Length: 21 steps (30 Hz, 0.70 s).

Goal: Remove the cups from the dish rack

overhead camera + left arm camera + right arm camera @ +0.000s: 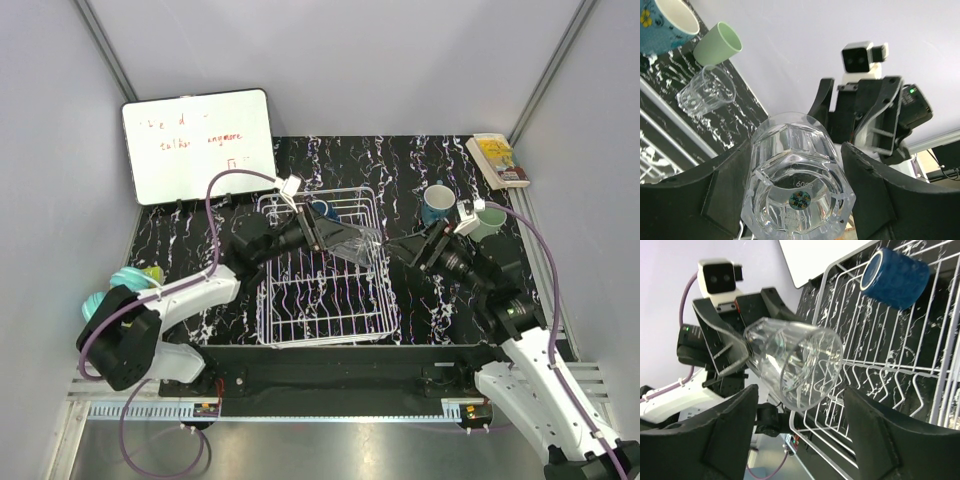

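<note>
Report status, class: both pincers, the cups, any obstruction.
Left pincer shut on glass, above rack. Right pincer open round glass mouth. Navy mug in rack. No obstruction seen.

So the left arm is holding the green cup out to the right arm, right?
No. The left fingers grip a clear glass, held out to the right arm; the left wrist view shows it. The green cup stands apart on the table.
</note>
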Each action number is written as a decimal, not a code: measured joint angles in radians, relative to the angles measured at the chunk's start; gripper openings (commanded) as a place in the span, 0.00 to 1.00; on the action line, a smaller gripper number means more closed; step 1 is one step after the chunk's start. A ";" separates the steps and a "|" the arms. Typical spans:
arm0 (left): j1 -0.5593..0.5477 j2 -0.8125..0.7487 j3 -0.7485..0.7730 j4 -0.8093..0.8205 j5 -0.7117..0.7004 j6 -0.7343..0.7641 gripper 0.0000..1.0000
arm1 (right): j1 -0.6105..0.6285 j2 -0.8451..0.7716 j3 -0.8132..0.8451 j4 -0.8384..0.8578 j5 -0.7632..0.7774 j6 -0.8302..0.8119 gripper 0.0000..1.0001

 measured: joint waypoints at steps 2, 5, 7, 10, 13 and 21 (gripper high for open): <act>0.000 0.016 0.024 0.002 0.002 0.000 0.00 | 0.000 0.001 -0.018 0.026 -0.019 0.019 0.73; 0.000 0.038 0.042 0.004 0.003 -0.001 0.00 | 0.005 0.019 -0.026 0.058 -0.039 0.035 0.71; -0.002 0.045 0.043 0.002 0.003 -0.001 0.00 | 0.012 0.039 -0.026 0.087 -0.052 0.043 0.70; -0.009 0.051 0.047 -0.003 0.003 -0.001 0.00 | 0.024 0.068 -0.026 0.127 -0.062 0.048 0.65; -0.022 0.055 0.056 -0.005 0.003 0.000 0.00 | 0.041 0.107 -0.026 0.173 -0.073 0.057 0.52; -0.023 0.086 0.079 -0.017 0.002 0.009 0.00 | 0.147 0.237 -0.024 0.299 -0.063 0.086 0.15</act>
